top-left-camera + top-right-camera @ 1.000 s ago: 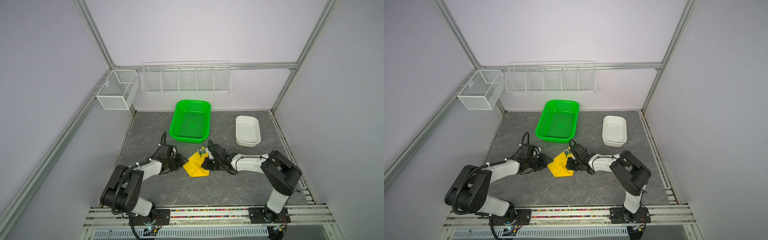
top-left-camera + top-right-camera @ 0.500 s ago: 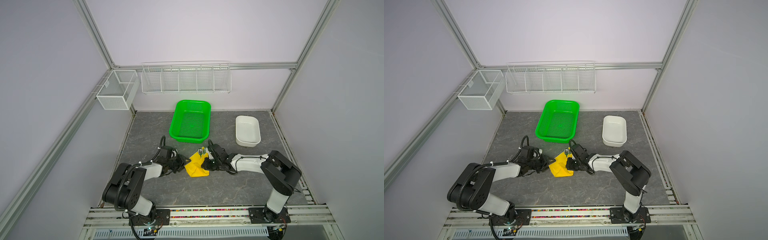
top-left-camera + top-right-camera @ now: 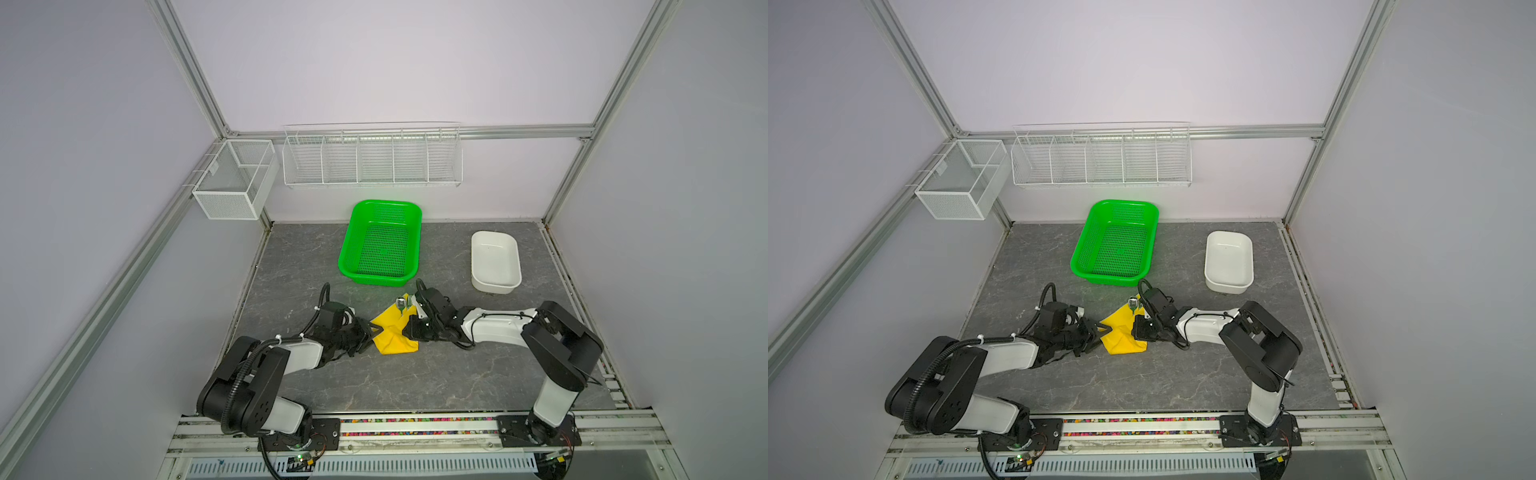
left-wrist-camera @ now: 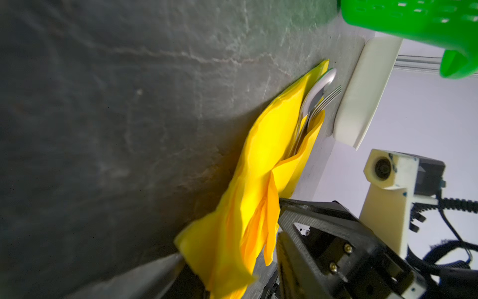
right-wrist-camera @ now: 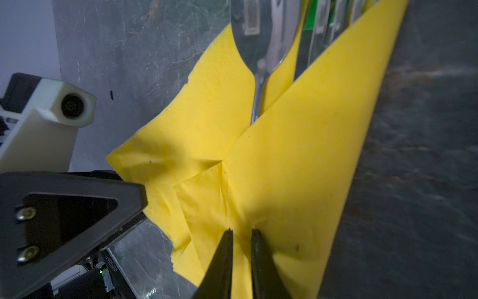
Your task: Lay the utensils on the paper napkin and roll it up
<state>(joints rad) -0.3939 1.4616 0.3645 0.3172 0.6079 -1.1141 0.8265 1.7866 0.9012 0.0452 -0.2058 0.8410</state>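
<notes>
paper napkin (image 3: 392,338): folded, on table (image 3: 415,374) between both grippers, near green basket (image 3: 380,245) | utensils (image 4: 319,95): heads poke from its fold | right gripper (image 5: 241,233): fingers pinch napkin | left gripper (image 3: 376,331): fingers spread about napkin's edge

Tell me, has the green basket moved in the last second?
No. The green basket keeps its place below the wire rack, beside the white tub.
</notes>
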